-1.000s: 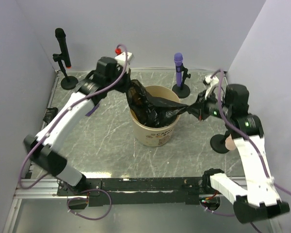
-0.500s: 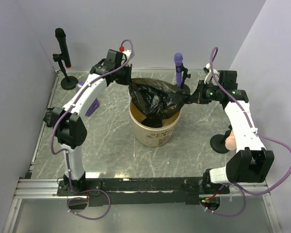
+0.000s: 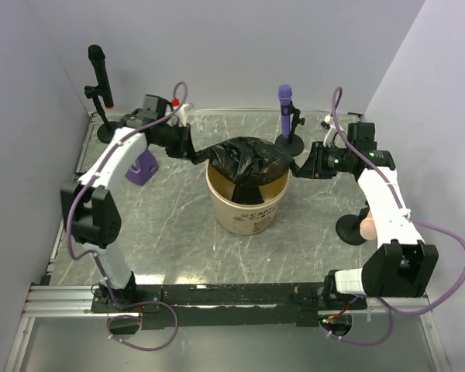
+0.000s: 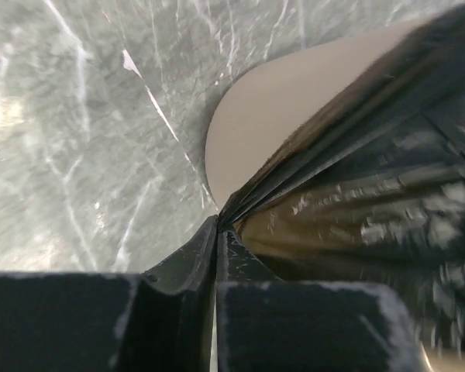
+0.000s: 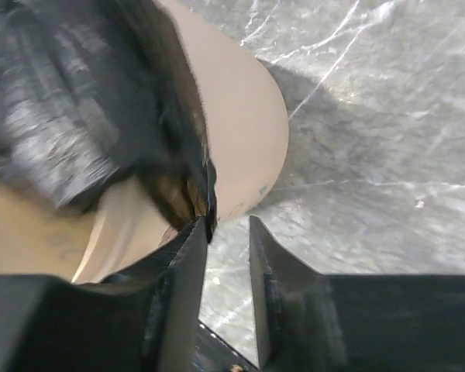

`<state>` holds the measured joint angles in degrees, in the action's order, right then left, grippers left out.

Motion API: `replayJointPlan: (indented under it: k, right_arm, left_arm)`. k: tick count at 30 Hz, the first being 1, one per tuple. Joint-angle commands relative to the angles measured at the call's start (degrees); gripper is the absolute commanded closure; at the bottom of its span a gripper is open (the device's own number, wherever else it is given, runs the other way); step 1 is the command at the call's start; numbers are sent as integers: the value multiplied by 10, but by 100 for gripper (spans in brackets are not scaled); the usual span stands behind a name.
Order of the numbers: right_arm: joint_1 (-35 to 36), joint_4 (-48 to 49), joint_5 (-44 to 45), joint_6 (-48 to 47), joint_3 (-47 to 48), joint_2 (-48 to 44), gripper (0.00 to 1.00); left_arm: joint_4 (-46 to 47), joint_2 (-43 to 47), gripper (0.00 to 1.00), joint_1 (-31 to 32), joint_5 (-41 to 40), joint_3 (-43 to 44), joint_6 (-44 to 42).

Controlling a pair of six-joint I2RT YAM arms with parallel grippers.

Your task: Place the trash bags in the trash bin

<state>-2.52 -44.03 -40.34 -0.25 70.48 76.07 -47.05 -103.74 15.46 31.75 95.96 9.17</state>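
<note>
One trash bag (image 3: 248, 153) partly inside trash bin (image 3: 248, 213)

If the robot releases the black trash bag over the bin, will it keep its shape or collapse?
Probably it collapses: the trash bag wrinkles and sags over the trash bin. It seems light, since the left gripper holds it by one thin pinched fold. The glossy film may slip easily.

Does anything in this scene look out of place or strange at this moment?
Yes. The trash bag is not fully inside the trash bin. It is stretched over the bin's mouth, pulled taut toward the left tool, which pinches one corner. The right tool stands open beside the other end.
</note>
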Motion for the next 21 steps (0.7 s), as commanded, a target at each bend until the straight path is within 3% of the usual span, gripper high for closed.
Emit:
replayJointPlan:
  k: [1,6,9,13,17,21]
  right_arm:
    - [-3,-61,14,-91,72,-70,61]
    - [0,-47,-53,-246,57,-142,48]
    - [10,-21,-52,-277,55,-141,45]
    - [22,-41,-68,-331,95,-82,41]
    - [44,-54,-69,-386,128,-30,38]
    - [53,-73,-71,-410,163,19,38]
  left_arm:
    - [-13,99,88,-20,72,-20,-108]
    - [65,212,52,-20,58,-105,-254]
    - [112,237,41,-19,77,-116,-322]
    - [66,191,37,-6,120,-34,-406]
    - [-30,112,38,27,97,62,-497]
    - [-61,73,40,34,82,90,-540]
